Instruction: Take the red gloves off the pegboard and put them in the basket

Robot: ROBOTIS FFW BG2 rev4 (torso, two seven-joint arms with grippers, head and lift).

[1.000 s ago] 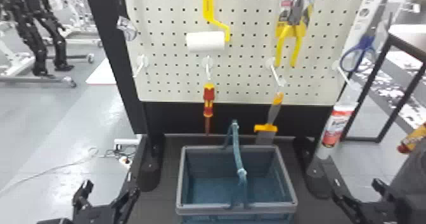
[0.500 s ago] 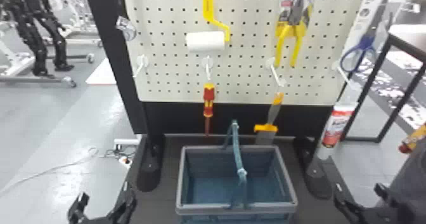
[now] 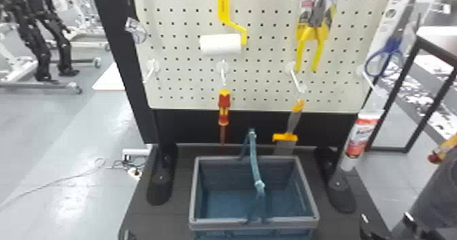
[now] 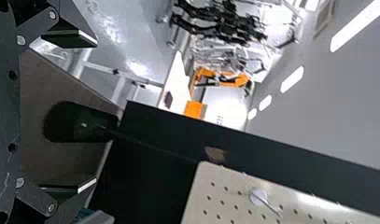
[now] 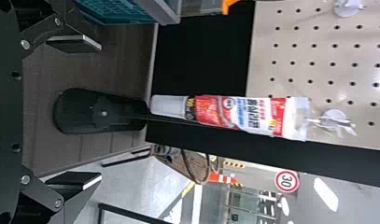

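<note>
While the rectangular blue plastic basket [image 3: 221, 224] stands at six o'clock from the white perforated pegboard [image 3: 261, 96], the left gripper [image 3: 125, 235], flat black fingers apart, is positioned past eight o'clock from the basket; the right gripper [image 3: 386, 219], fingers apart, past three o'clock.

A brightly lit room around you, with a glossy grey floor [image 3: 68, 127].
You have wheeled white stands [image 3: 44, 85] left, a black metal frame [image 3: 393, 96] right, and ceiling lights [image 4: 292, 79].
</note>
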